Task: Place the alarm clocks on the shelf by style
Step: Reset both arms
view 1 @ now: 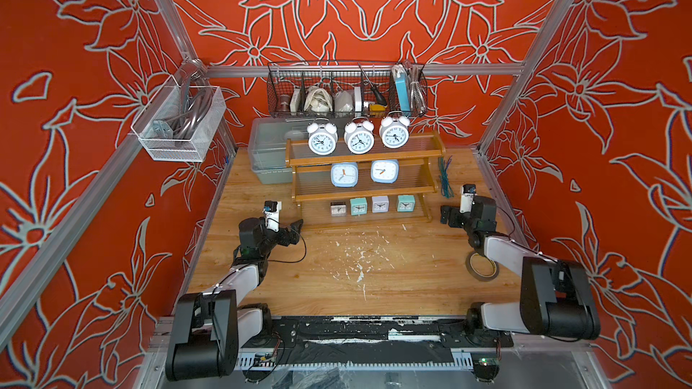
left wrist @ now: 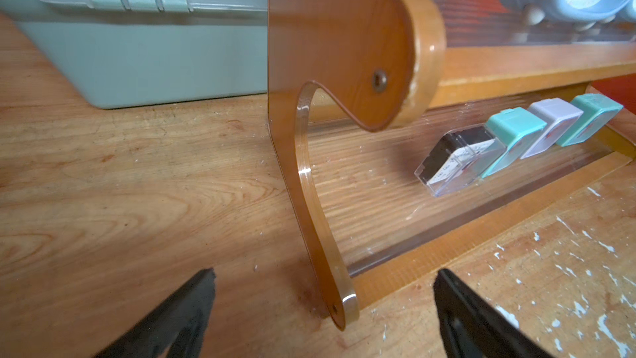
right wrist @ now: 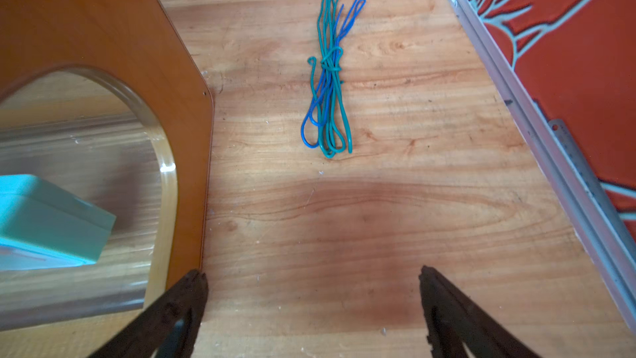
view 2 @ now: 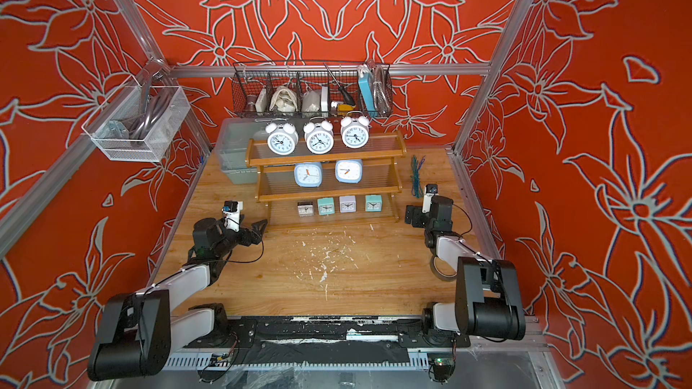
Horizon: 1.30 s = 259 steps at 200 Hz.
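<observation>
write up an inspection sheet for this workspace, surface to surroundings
surface: wooden tabletop, scuffed with white flecks.
job's things: shelf holds all nine; three twin-bell clocks on top, two pale-blue clocks in the middle, four tiny square clocks on the bottom.
clutter: tape roll by the right arm, wire bundle right of the shelf, plastic bin behind its left end.
pincers: left pincer open, empty, at the shelf's left foot; right pincer open, empty, beside its right end.
cables: black cable looping off the left arm.
surroundings: red floral walls, black wire basket and white mesh basket hung up.
</observation>
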{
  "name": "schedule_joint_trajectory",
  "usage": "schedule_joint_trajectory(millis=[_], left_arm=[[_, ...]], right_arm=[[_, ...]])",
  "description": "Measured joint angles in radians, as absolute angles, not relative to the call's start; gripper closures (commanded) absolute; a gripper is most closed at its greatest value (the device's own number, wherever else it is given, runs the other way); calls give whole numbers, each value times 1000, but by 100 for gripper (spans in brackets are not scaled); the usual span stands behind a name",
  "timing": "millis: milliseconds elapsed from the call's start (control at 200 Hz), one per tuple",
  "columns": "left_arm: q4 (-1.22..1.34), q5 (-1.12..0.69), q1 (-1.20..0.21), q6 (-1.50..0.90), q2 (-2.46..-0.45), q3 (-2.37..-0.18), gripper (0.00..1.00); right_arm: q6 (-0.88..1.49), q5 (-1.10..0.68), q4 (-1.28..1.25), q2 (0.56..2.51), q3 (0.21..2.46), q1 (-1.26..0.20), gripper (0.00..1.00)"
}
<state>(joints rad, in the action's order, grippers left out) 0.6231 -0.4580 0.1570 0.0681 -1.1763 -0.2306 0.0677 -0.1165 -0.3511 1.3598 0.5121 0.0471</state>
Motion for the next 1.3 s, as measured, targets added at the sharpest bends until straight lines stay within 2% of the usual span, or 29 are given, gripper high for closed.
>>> schedule_joint_trajectory(millis=[390, 500, 741, 1296], left_arm=[[912, -396, 157, 14, -1383, -189, 2], [912, -377, 157, 6, -1394, -189, 2], [881, -324, 153, -5, -1397, -249, 2], [847, -291, 149, -8, -1397, -261, 2]], right_arm=[[-12, -60, -512, 1319, 413, -31, 0], [-18, -26, -644, 1353, 343, -31, 0], [-19, 7, -731, 1409, 329, -31, 0], [-20, 25, -764, 1409, 329, -31, 0]])
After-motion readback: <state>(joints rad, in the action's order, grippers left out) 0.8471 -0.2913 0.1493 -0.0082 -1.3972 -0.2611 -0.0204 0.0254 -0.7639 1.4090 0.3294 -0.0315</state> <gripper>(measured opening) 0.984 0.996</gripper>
